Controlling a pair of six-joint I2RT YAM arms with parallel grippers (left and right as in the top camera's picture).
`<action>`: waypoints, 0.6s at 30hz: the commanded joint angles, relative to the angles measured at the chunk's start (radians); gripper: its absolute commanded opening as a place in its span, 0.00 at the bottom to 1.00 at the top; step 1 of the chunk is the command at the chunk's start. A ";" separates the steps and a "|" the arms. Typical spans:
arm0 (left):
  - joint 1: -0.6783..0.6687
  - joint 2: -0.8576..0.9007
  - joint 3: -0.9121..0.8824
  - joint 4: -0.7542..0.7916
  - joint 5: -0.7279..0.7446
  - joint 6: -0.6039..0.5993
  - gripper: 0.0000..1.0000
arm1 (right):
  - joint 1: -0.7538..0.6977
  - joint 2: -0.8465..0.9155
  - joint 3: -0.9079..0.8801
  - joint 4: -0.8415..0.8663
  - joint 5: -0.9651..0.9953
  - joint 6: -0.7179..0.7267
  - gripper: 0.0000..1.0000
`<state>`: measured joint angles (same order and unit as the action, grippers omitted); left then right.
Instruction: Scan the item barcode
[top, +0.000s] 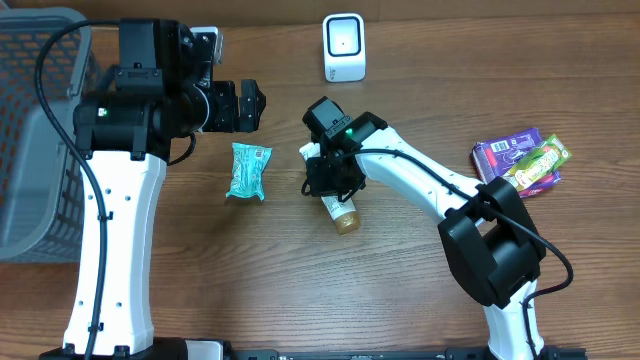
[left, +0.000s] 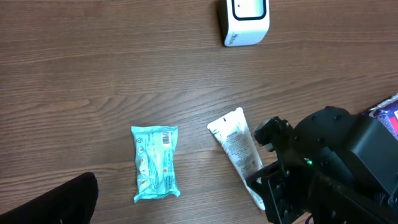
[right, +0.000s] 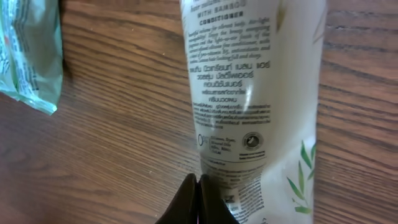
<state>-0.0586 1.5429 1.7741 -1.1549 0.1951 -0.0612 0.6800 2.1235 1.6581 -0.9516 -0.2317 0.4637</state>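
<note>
Conditioner tube (right: 255, 93), edge against closed right pincer (right: 198, 199)

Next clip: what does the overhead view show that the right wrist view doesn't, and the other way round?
Only overhead: the grey basket, the white scanner, the snack packs, both arms, and the left gripper, open with nothing in it.
Only right wrist: the fine print on the conditioner tube, reading "with bamboo conditioner", and the right gripper shut at the tube's left edge. Whether it pinches the tube is unclear.
Both: the tube lying on the wooden table, and the teal packet beside it.
</note>
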 joint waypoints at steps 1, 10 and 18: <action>-0.001 0.006 0.011 0.001 0.005 -0.014 1.00 | -0.006 -0.021 -0.022 0.001 0.096 0.065 0.04; -0.001 0.006 0.011 0.001 0.005 -0.014 1.00 | -0.010 -0.019 -0.095 0.058 0.120 0.087 0.04; -0.001 0.006 0.011 0.001 0.005 -0.014 1.00 | -0.010 -0.061 -0.036 0.014 0.119 0.016 0.04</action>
<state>-0.0586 1.5429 1.7741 -1.1549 0.1951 -0.0612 0.6750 2.1216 1.5806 -0.9211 -0.1398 0.5186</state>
